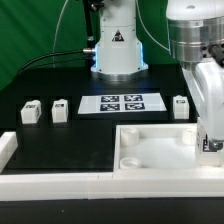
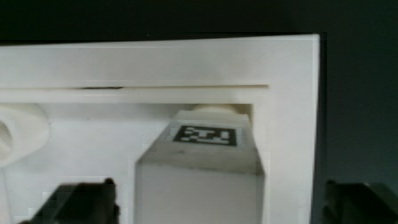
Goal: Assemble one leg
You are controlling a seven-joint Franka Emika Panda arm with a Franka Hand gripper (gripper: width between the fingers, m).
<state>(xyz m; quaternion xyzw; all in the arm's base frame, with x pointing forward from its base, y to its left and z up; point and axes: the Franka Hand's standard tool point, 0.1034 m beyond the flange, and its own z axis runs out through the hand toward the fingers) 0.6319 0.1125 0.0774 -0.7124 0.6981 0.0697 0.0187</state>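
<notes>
A leg (image 2: 201,160), a small white block with a black-and-white tag on its face, stands on the big white panel (image 2: 178,70) near one corner. My gripper (image 2: 217,205) is open around it. The dark fingers (image 2: 80,200) stand to either side with a gap between each finger and the leg. In the exterior view my gripper (image 1: 210,140) hangs low over the right end of the panel (image 1: 160,150) and mostly hides that leg. Three more legs stand on the black table: two on the exterior view's left (image 1: 30,112) (image 1: 60,109) and one on its right (image 1: 181,105).
The marker board (image 1: 122,102) lies flat at mid-table. A round socket (image 2: 18,125) shows in the panel beside the leg. A white rail (image 1: 40,180) runs along the table's front edge with a raised end (image 1: 8,148). The robot base (image 1: 118,45) stands behind.
</notes>
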